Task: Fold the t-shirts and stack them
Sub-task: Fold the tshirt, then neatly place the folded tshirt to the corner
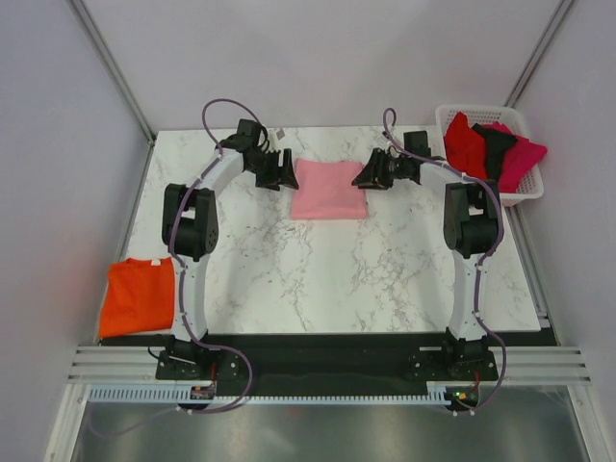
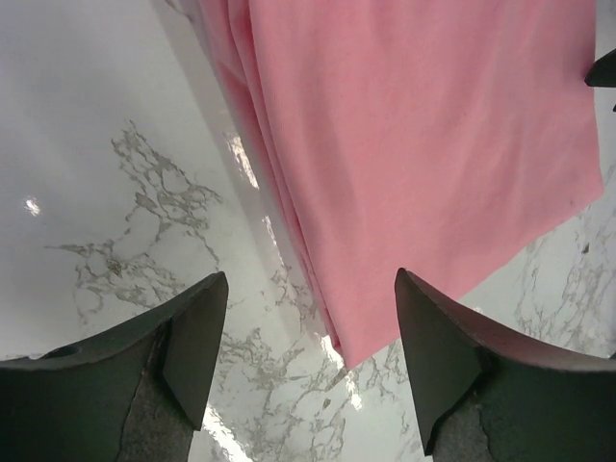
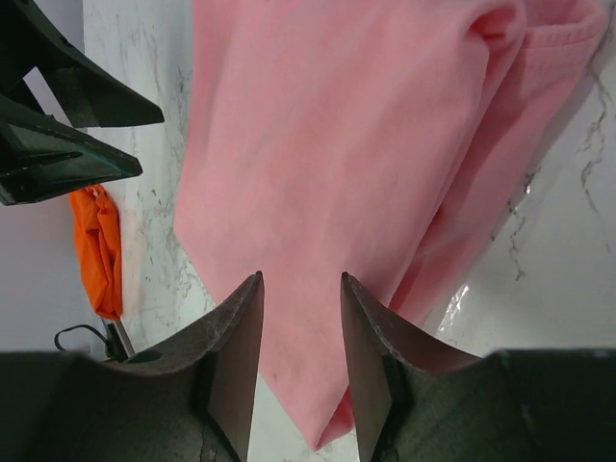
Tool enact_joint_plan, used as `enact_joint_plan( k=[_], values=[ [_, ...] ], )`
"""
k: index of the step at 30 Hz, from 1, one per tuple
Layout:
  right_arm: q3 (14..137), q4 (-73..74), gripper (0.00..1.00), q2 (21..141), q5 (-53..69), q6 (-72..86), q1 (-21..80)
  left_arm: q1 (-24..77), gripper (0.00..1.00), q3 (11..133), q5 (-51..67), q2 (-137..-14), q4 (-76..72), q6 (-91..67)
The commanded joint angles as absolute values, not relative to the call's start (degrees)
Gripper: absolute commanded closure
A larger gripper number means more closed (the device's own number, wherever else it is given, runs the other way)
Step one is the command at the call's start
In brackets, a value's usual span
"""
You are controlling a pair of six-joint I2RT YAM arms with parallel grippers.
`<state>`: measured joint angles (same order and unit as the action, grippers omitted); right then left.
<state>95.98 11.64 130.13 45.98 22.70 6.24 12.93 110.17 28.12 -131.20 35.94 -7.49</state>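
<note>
Both arm bases sit at the near edge of the white marble table. The arms reach to the far side and bend in toward each other.

Between them lies the light pink t-shirt. It is at the far middle of the table. It is folded into a neat flat block, a bit wider than it is tall. The cloth is soft, smooth and all one colour. In the left wrist view, the pink t-shirt shows thin stacked layers along one side. In the right wrist view, the pink t-shirt has a rolled fold at one corner.

The left gripper is just beside the left edge of the pink shirt. Its fingers are spread wide and hold nothing, as its own camera shows. The right gripper is just beside the right edge. Its fingers are also apart, with a smaller gap, and pink cloth shows through that gap. They do not pinch the cloth.

The bright orange t-shirt lies folded at the near left corner of the table, a little wrinkled.

At the far right stands a white basket. In it are a red t-shirt, a black t-shirt and a magenta t-shirt, all bunched up.
</note>
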Motion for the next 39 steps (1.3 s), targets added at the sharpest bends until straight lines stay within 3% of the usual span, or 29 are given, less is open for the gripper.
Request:
enact_joint_plan(
  k=[1, 12, 19, 24, 27, 28, 35, 39],
  values=[
    [96.5, 10.46, 0.55, 129.45, 50.27, 22.59, 6.42, 12.74, 0.22, 110.04, 31.73, -130.69, 37.0, -4.22],
    [95.28, 14.14, 0.53, 131.48, 45.97, 20.75, 7.03, 12.57, 0.22, 113.38, 41.48, -139.3, 34.11, -9.75],
    [93.87, 15.91, 0.53, 131.66, 44.13, 18.55, 7.03, 12.74, 0.47, 115.13, 51.14, -143.96, 29.89, -13.0],
    [93.43, 16.35, 0.53, 131.22, 43.77, 18.11, 7.03, 13.45, 0.58, 114.61, 58.43, -145.37, 24.71, -17.31],
    [93.51, 17.48, 0.53, 129.64, 43.42, 16.35, 7.12, 13.54, 0.93, 113.65, 58.8, -143.98, 24.61, -17.75],
    [93.52, 17.84, 0.53, 128.33, 43.42, 15.22, 7.03, 13.45, 0.98, 112.6, 58.54, -143.09, 24.96, -17.14],
    [91.5, 20.82, 0.53, 118.75, 43.24, 11.26, 5.28, 10.47, 0.98, 99.07, 57.66, -127.72, 34.61, -10.74],
    [88.69, 22.76, 0.53, 114.09, 42.89, 9.15, 3.69, 7.56, 0.98, 94.23, 53.54, -119.99, 49.8, 1.01]
  ],
)
